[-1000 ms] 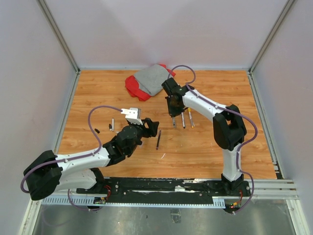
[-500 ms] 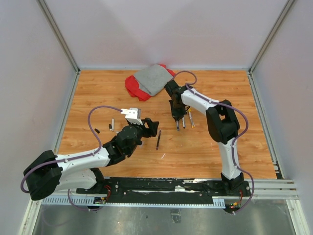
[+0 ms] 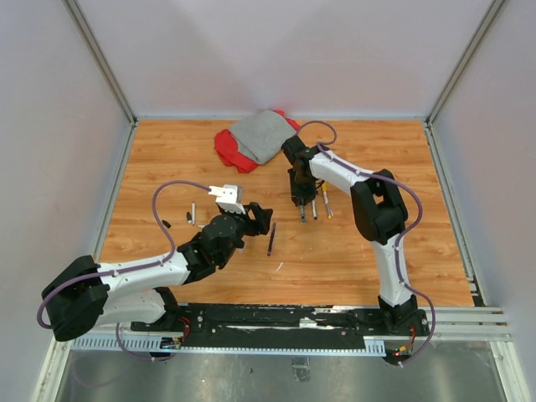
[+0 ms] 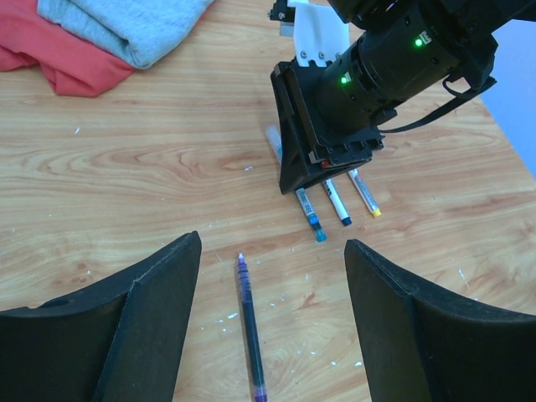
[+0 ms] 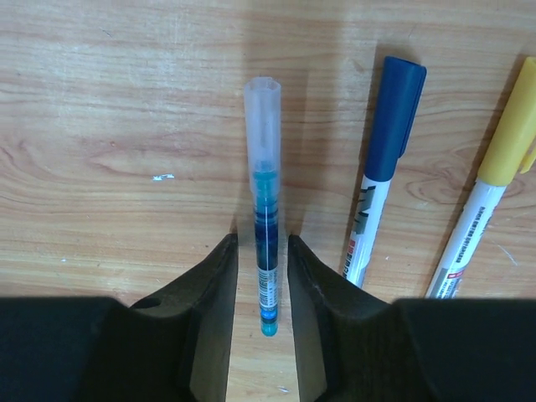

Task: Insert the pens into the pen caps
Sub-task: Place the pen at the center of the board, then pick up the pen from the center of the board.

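Note:
My right gripper (image 5: 261, 243) is low over the wood floor, its jaws slightly apart on either side of a teal pen (image 5: 266, 251) with a clear cap (image 5: 262, 126). The pen lies flat, with a thin gap at each finger. Beside it lie a blue-capped pen (image 5: 381, 167) and a yellow-capped pen (image 5: 490, 184). From above, the right gripper (image 3: 299, 199) stands over this row of three pens. My left gripper (image 4: 272, 243) hovers wide open above a purple pen (image 4: 249, 329) with no cap, lying alone (image 3: 270, 239).
A grey cloth on a red one (image 3: 255, 138) is heaped at the back, just behind the right arm. A short grey pen (image 3: 193, 213) and a small dark cap (image 3: 167, 224) lie at the left. White scraps dot the wood near the purple pen.
The right gripper carried the teal pen slightly right and down beside the two capped pens, then parted its jaws. The left arm has stayed still.

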